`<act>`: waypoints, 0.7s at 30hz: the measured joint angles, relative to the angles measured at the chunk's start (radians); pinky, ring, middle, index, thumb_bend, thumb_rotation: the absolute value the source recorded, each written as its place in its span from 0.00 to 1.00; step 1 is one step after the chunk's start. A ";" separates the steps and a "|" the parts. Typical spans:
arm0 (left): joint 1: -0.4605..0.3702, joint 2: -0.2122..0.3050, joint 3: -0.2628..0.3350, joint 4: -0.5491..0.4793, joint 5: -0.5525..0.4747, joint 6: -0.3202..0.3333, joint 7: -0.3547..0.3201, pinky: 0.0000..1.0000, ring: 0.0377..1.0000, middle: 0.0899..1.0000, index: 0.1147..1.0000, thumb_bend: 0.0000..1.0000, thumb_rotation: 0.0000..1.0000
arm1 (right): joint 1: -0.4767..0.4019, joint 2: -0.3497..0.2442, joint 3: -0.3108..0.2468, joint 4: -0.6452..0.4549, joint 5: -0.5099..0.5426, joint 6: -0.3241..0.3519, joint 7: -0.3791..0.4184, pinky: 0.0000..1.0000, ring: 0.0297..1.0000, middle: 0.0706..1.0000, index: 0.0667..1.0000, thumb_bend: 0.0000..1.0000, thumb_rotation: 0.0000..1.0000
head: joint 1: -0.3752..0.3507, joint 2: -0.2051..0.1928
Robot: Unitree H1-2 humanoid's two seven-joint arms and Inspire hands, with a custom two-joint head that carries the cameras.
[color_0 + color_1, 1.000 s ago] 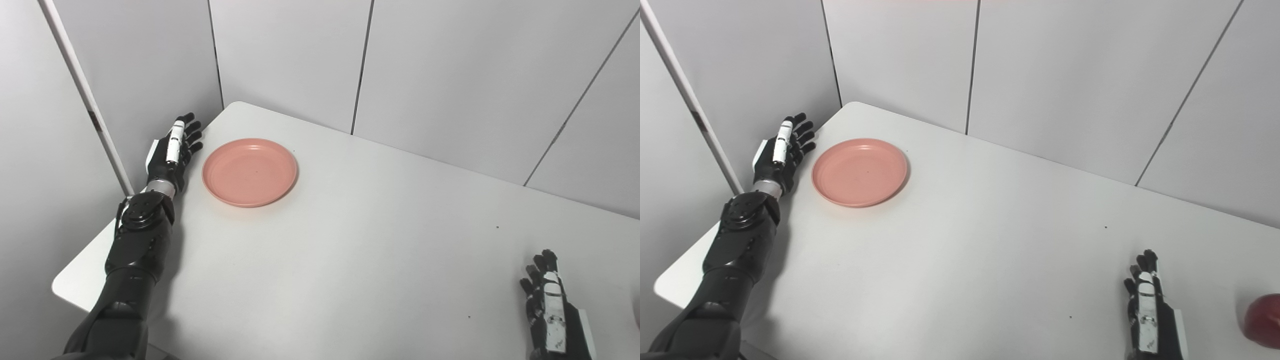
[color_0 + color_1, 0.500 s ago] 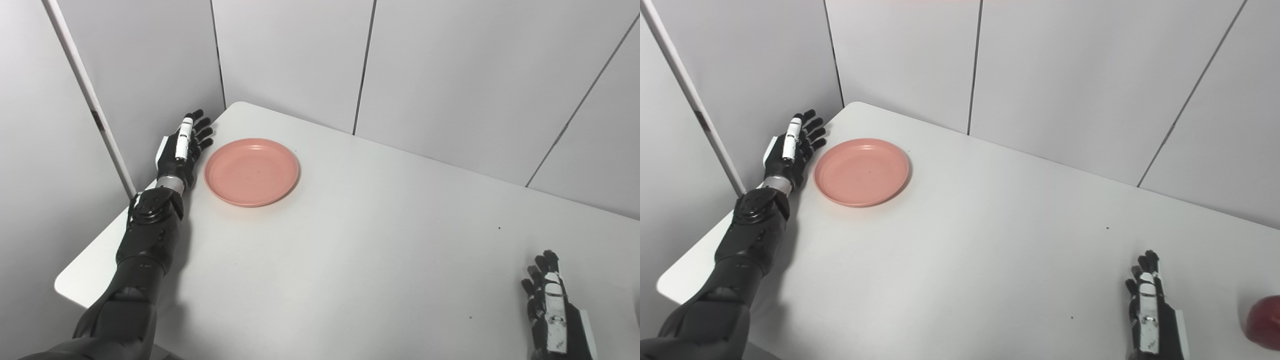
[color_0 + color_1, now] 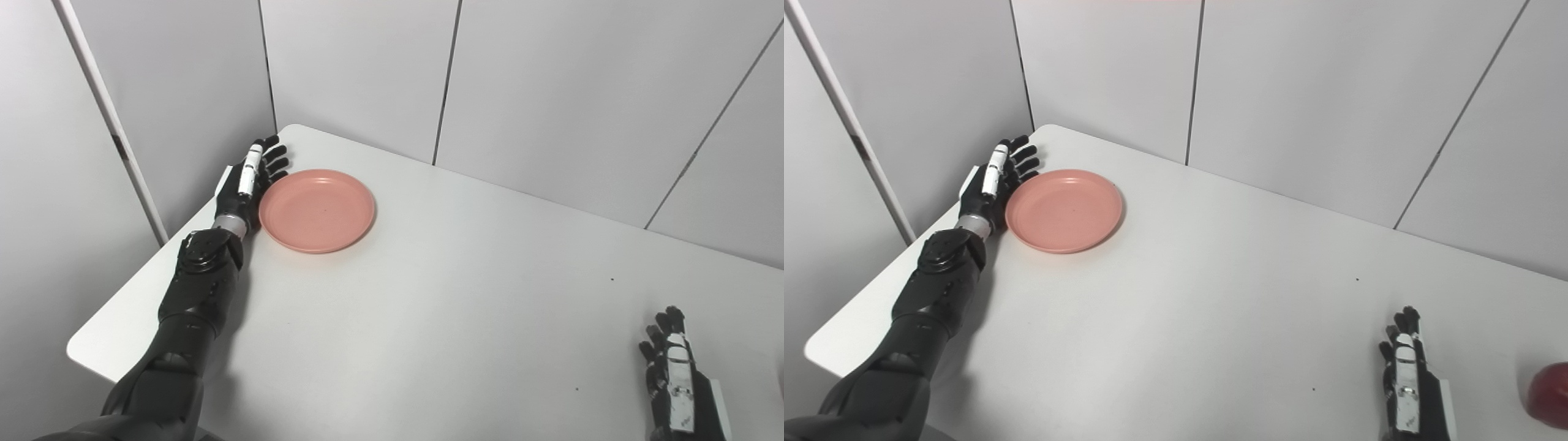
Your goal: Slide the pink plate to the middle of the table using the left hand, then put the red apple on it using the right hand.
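A pink plate [image 3: 316, 210] lies flat on the white table [image 3: 429, 318] near its far left corner. My left hand [image 3: 248, 180] is open, fingers stretched out, pressed edge-on against the plate's left rim. My right hand [image 3: 1409, 380] is open and empty, resting at the front right of the table. A red apple [image 3: 1548, 394] sits on the table just right of the right hand, cut by the picture's right edge; it is out of the left eye view.
Grey wall panels [image 3: 539, 92] stand close behind the table and along its left side. The table's left edge [image 3: 122, 294] runs beside my left forearm.
My left hand has moved right and forward from off the table's left edge to the plate's rim. The plate has shifted a little to the right. The right hand has not moved.
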 measured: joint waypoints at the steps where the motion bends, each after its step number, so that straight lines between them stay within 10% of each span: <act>1: 0.002 -0.005 -0.003 -0.009 0.000 0.004 -0.004 0.88 0.89 0.88 0.85 0.31 1.00 | 0.000 0.000 0.000 0.000 0.000 0.000 0.001 1.00 1.00 1.00 1.00 0.06 1.00 | 0.000 0.000; 21: 0.032 -0.100 -0.040 -0.147 -0.003 0.097 -0.015 0.93 0.92 0.90 0.88 0.28 1.00 | 0.000 0.002 0.000 0.001 0.005 0.000 0.002 1.00 1.00 1.00 1.00 0.08 1.00 | -0.011 0.009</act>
